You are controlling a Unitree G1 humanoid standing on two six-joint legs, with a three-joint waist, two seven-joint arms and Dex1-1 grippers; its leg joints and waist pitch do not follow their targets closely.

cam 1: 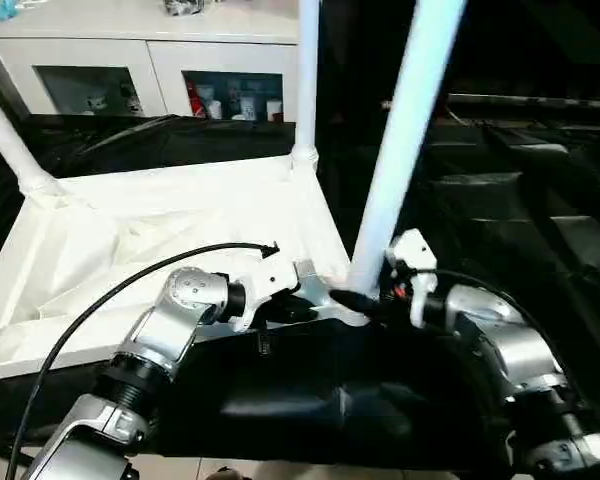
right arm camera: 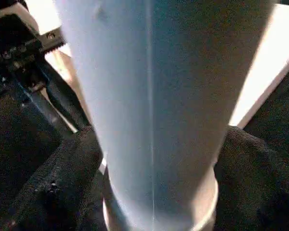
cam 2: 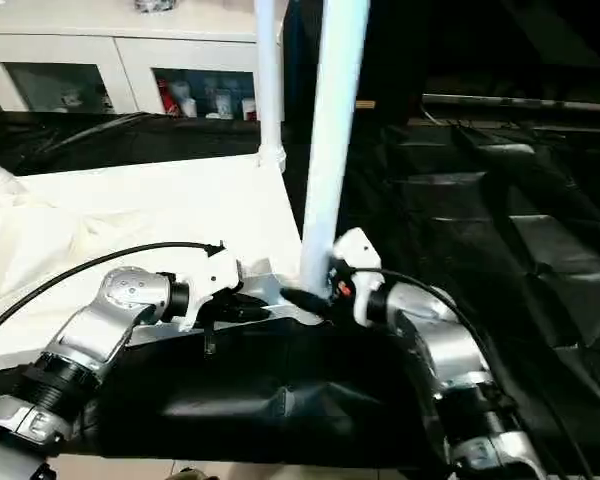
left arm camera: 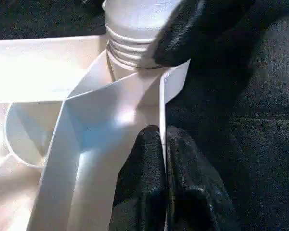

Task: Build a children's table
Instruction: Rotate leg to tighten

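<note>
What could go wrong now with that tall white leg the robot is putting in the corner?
The near leg leans, and its screw threads still show above the corner socket. It may not be screwed in fully, so it could tip or pop out if let go.

The left gripper pinches only the thin rim of the table top. That hold could slip, and the top could slide on the black cloth.

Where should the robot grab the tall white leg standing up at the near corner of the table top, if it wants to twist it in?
Probably low on the near leg, just above its corner socket, from the robot's right side. It is a round upright tube, so two fingers can close across it there. The left gripper already pinches the table top's rim on the other side.
</note>
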